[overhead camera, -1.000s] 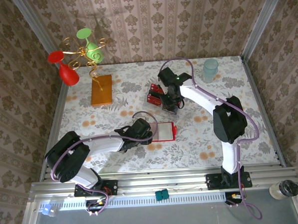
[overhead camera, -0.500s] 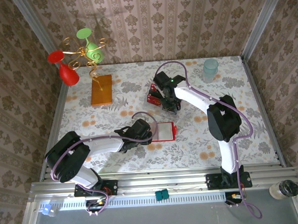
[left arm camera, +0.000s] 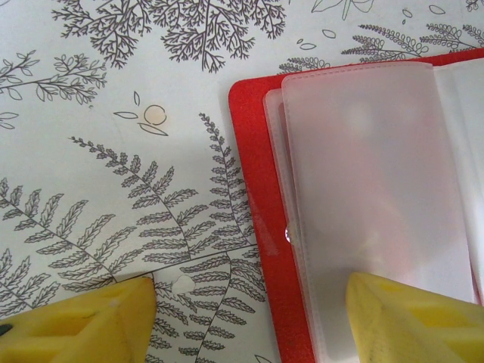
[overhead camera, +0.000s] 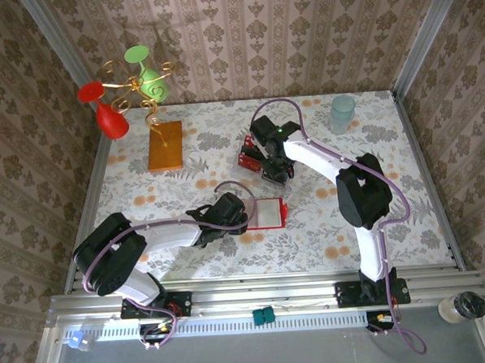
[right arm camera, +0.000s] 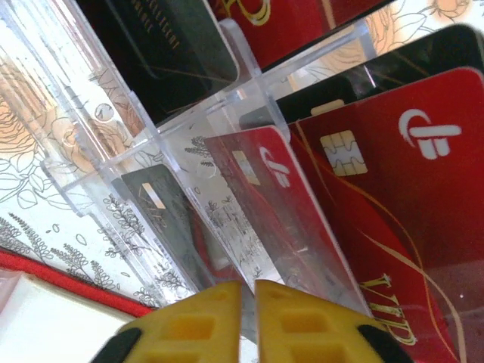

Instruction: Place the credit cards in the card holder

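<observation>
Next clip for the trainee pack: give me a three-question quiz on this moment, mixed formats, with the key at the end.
1. True or false: the card holder lies open on the table.
2. The left tool has its yellow fingers: A) shut on a card; B) apart, one over the holder's clear pocket, one over bare table; C) both inside a cup.
3. What do the credit cards in front of the right tool stand in?
Key: 1 true; 2 B; 3 a clear plastic rack with dividers.
</observation>
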Controlling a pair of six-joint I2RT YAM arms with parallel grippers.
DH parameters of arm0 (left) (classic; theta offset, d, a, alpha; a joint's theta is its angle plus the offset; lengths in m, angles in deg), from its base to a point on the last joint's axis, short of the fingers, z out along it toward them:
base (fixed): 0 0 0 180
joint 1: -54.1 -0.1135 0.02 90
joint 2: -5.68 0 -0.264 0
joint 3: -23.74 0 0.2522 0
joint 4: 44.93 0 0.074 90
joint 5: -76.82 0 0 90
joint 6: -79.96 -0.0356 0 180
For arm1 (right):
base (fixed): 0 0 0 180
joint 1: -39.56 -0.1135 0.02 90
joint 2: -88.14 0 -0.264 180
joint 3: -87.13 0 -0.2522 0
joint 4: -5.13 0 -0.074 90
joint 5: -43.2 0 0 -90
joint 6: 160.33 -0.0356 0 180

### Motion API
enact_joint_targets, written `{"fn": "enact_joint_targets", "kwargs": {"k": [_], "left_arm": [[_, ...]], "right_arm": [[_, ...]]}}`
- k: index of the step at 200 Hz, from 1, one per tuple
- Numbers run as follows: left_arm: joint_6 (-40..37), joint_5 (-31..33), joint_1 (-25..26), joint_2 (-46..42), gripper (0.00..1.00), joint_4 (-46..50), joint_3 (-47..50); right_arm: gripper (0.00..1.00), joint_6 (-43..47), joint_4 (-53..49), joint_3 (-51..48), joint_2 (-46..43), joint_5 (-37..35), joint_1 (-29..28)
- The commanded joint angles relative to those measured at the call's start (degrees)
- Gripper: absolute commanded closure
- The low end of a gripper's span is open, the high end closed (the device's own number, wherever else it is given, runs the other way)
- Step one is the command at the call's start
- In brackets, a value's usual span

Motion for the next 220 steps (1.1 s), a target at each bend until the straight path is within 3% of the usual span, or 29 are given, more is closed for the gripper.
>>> {"fn": "enact_joint_targets", "kwargs": {"k": [1,32,143,190,220], "left_arm": [[0.6,0.8,0.2,-0.4,0.32,0.7,1.0],[0.7,0.8,0.3,-0.4,0.32,0.6,0.9],[0.8,0.5,0.4,-0.4,0.33,0.6,0.8],[0.8,0.6,0.4,-0.4,0.33,0.7,0.7],[0.8,0.6,0.4,-0.4,0.33,0.8,0.6]], "right_arm": [[0.89,1.5,-2.4,1.1,1.0,3.4,-0.5],[0.75,2.8,-2.4,1.1,0.7,3.2,-0.6],[0.73,7.6,-0.4,0.2,1.2,-4.1,-1.6],[0.64,7.7,-0.9,-0.5,1.9,-1.4,-1.7],[0.67,7.5,-0.8,-1.5,2.0,-0.4,-1.6]]}}
